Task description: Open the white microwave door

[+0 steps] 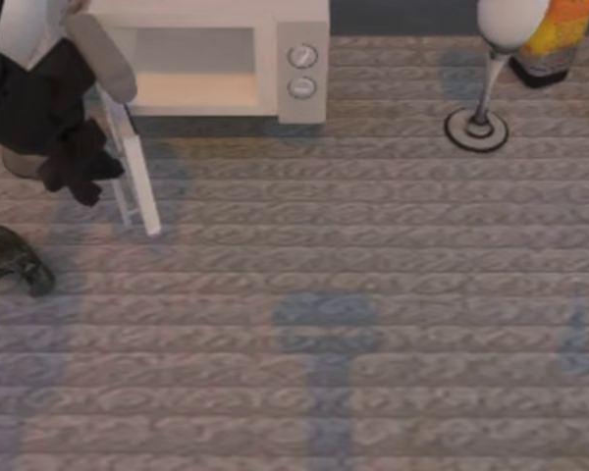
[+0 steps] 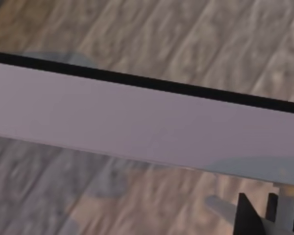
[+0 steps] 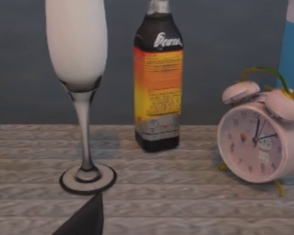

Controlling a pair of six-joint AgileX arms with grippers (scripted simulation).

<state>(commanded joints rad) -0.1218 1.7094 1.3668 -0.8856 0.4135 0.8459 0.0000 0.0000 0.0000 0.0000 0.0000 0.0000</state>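
Already the white microwave at the far left-centre edge of the table stands open: the cavity shows, with two round silver knobs on its right-hand panel. The door is swung out toward the near side, seen edge-on in the top view as a thin white slab running from the microwave's left front corner down over the table. The left wrist view shows the door as a flat greyish band with a dark edge, crossing the frame above the wood-grain table.

The left gripper is just beside the door on its left, black, close to or touching the door; contact cannot be confirmed. Whether its fingers are open or closed cannot be told from either view; only dark finger parts show in a corner of the left wrist view. The left arm reaches in from the top-left corner.

The right gripper is not seen in the top view; the right wrist view shows only a dark wedge at the bottom edge, so its fingers cannot be told. That view faces a wine glass, a bottle with an orange label behind it, and a pink alarm clock well to the side. In the top view the wine glass and bottle stand at the far right. A dark green object lies at the left edge of the table.
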